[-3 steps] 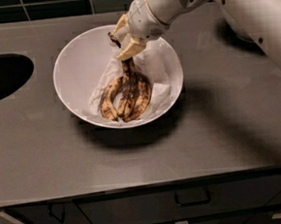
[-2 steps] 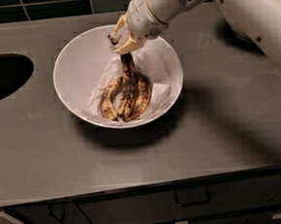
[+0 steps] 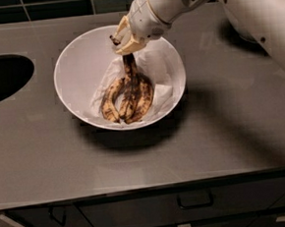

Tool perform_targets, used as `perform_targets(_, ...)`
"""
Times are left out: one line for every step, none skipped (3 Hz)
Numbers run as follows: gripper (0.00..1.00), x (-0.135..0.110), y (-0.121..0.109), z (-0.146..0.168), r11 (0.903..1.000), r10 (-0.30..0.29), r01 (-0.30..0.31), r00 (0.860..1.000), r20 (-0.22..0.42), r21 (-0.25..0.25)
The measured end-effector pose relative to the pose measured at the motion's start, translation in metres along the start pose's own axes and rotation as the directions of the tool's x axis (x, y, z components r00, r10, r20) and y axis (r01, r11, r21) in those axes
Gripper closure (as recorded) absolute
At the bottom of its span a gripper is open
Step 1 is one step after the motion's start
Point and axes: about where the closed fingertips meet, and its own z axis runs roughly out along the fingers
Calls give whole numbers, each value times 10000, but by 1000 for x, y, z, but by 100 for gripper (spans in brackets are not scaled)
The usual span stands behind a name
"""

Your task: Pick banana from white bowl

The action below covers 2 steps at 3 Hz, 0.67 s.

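End effector [image 3: 123, 42] above the far side of the white bowl [image 3: 74, 66], pinched nearly closed on the banana [image 3: 130, 84] at its dark stem, banana's body resting on crumpled paper [image 3: 160, 69] inside the bowl, touching two yellower bananas [image 3: 109, 101], bowl on the grey table [image 3: 222, 129]

we see gripper [image 3: 122, 39] at the same spot near the white bowl's [image 3: 74, 66] far rim as a second ago, clamped on the banana [image 3: 130, 84] stem, stem end held in it, banana stretched above the paper [image 3: 161, 72]
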Motion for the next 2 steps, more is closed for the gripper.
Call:
perform_targets(100, 0, 0, 0, 10000, -3, 3, 10000, -4, 0)
perform_targets(100, -12, 1, -5, 9998, -216, 215, 9994, -283, -8)
